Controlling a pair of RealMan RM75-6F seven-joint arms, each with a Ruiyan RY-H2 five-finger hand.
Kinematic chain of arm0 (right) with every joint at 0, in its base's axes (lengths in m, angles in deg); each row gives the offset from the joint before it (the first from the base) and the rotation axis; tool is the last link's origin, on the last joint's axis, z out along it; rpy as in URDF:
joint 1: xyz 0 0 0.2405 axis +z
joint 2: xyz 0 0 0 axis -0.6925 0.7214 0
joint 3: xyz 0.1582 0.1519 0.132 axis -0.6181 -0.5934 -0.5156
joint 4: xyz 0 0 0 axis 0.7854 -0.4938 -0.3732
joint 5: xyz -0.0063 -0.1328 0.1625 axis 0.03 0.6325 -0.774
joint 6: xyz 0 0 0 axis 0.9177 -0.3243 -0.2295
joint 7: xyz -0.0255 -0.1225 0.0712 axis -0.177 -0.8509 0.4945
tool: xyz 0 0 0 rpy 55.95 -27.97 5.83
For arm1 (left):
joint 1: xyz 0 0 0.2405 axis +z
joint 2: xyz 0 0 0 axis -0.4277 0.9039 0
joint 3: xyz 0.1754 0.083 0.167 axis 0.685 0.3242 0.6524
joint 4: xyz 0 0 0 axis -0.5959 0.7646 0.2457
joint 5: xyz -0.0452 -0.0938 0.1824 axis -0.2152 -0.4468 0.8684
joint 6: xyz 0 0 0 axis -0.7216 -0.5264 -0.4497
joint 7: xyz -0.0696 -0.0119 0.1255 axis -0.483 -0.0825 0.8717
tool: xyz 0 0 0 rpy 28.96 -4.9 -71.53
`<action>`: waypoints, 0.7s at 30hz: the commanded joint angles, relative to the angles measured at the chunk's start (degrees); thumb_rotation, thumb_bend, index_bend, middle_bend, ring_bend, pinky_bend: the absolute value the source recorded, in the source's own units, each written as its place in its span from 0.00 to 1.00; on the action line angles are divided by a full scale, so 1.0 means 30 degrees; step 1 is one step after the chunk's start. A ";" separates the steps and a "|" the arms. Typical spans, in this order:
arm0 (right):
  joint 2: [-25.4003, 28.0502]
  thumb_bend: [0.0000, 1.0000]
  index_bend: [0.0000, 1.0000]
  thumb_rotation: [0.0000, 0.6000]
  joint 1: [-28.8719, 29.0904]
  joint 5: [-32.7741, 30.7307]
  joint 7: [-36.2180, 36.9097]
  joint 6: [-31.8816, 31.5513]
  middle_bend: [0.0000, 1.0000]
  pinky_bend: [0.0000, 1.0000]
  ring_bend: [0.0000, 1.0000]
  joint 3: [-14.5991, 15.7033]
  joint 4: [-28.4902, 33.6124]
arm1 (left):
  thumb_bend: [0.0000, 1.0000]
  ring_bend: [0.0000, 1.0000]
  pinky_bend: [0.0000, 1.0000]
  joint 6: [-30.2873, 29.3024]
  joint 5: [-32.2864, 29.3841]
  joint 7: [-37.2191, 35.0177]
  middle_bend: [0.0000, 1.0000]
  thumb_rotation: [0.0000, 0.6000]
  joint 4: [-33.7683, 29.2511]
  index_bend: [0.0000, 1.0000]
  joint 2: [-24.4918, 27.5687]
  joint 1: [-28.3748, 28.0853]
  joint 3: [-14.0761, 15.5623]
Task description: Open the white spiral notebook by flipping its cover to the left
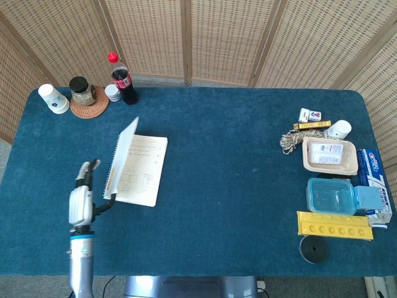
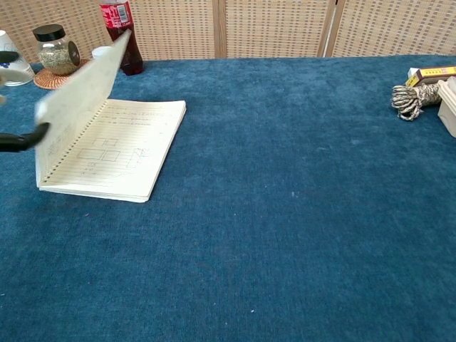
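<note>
One hand in view: left hand (image 1: 81, 202) at 7 o'clock on the blue table (image 1: 236, 155), thumb touching the cover (image 1: 121, 158) of the white spiral notebook (image 1: 138, 170). Cover stands near upright on the spiral edge; lined page exposed. Cola bottle (image 1: 121, 79) at 11 o'clock.

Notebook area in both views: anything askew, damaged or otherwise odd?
No damage. The notebook cover stands nearly upright along the spiral, mid-flip, with the left hand touching its lower edge; the lined pages lie flat.
</note>
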 commanded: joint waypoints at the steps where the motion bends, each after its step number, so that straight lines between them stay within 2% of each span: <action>1: -0.0021 0.26 0.15 1.00 0.0045 0.0041 0.0026 -0.0019 0.18 0.17 0.11 -0.0041 -0.0011 | 0.32 0.03 0.11 -0.1029 -0.0335 -0.0829 0.15 1.00 -0.0327 0.00 0.1214 0.1043 -0.0297; 9: -0.0012 0.26 0.15 1.00 0.0200 0.0258 -0.0087 -0.0039 0.18 0.17 0.11 -0.0081 0.0063 | 0.32 0.00 0.10 -0.2093 -0.0972 -0.1677 0.14 1.00 -0.0670 0.00 0.3292 0.2652 -0.0406; 17: 0.0087 0.26 0.15 1.00 0.0383 0.0667 -0.0632 -0.0070 0.18 0.17 0.11 0.0017 0.0498 | 0.32 0.00 0.08 -0.1011 -0.2679 -0.2088 0.14 1.00 -0.0066 0.00 0.4907 0.3631 -0.0280; 21: 0.0180 0.26 0.15 1.00 0.0398 0.0857 -0.0987 -0.0203 0.18 0.17 0.11 0.0068 0.0794 | 0.32 0.00 0.08 -0.0567 -0.2847 -0.2105 0.14 1.00 -0.0113 0.00 0.5541 0.3864 -0.0050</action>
